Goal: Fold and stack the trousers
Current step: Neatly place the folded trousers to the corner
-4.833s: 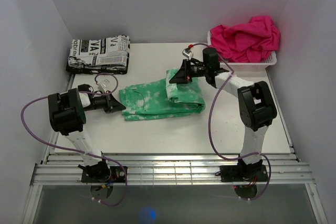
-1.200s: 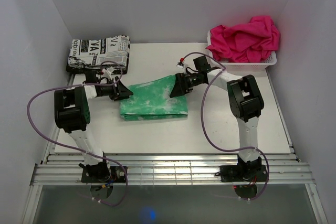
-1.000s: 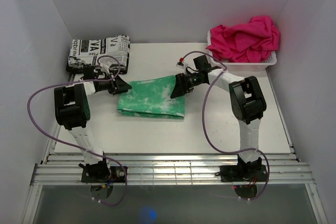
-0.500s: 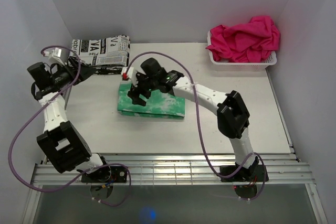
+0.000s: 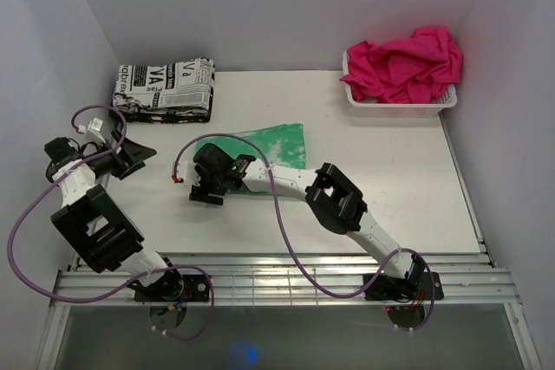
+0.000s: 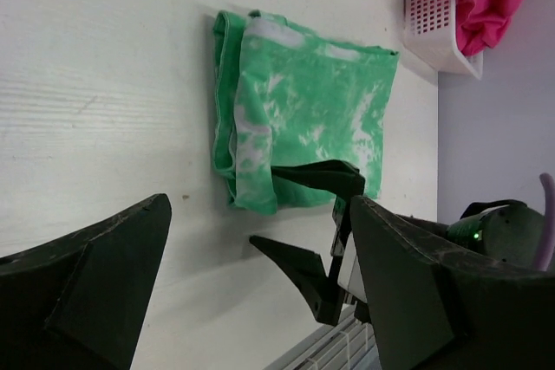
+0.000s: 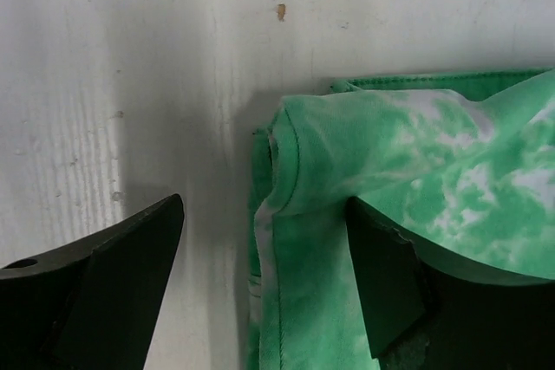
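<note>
The trousers (image 5: 273, 140) lie folded into a mint green packet with white blotches, left of the table's middle. My right arm reaches across them. The right gripper (image 5: 205, 195) sits at their near left end. In the right wrist view it (image 7: 260, 275) stands open, one finger over bare table, the other against the cloth (image 7: 434, 153), and the folded edge lies between the jaws. The left wrist view shows the trousers (image 6: 303, 101) with the right gripper (image 6: 264, 205) at their edge. My left gripper (image 5: 130, 158) is open and empty, well left of the trousers.
A folded newsprint-patterned cloth (image 5: 165, 88) lies at the back left. A white basket (image 5: 442, 101) holding pink cloth (image 5: 403, 62) stands at the back right, also in the left wrist view (image 6: 429, 15). Walls close three sides and metal rails (image 5: 277, 279) run along the front.
The left gripper has let go of the trousers, opened and pulled away to the left. The right gripper has moved from the trousers' right end across to their left end.
</note>
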You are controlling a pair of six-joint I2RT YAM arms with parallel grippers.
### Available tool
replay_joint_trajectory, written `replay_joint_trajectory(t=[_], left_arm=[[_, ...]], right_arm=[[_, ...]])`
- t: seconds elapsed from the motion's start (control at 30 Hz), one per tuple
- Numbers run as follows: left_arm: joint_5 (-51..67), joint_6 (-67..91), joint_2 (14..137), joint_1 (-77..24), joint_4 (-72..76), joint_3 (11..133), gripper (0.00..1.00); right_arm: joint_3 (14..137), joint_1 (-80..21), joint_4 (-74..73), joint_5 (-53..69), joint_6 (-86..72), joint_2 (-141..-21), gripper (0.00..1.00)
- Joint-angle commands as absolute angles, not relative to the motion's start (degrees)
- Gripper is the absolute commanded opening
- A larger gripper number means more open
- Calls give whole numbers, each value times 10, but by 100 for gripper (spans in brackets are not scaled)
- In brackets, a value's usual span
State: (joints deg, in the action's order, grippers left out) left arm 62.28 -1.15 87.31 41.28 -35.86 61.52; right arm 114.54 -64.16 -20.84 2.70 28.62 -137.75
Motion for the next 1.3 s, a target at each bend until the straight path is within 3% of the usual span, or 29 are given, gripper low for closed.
replay_joint_trajectory(t=[0.0,0.13,0.17,0.27,0.33,0.4,0.63,0.77,0.97,1.1,1.27], left_arm=[[650,-77,813,411,-376,584,95],[644,-86,794,411,-358,542,95],[638,-81,795,411,-352,536,95],[644,-54,798,411,-328,515,92],[658,-34,798,411,-309,506,91],[679,-24,793,412,-287,492,91],[681,54,772,410,-190,418,98],[694,214,775,375,-69,392,98],[606,271,801,261,-17,398,98],[571,391,819,240,90,374,98],[518,456,861,217,93,394,98]], right_arm=[[1142,-637,-171,-34,298,-1383,81],[1108,-637,-149,-40,308,-1383,67],[1104,-637,-144,-40,309,-1385,54],[1083,-630,-130,-44,305,-1391,29],[1073,-614,-127,-19,297,-1393,25],[1068,-597,-126,19,282,-1390,8],[1038,-560,-106,141,242,-1300,8],[1030,-559,-108,205,252,-1254,8],[1028,-555,-105,212,253,-1246,8],[1040,-549,-99,214,231,-1251,8],[1058,-545,-91,208,213,-1256,8]])
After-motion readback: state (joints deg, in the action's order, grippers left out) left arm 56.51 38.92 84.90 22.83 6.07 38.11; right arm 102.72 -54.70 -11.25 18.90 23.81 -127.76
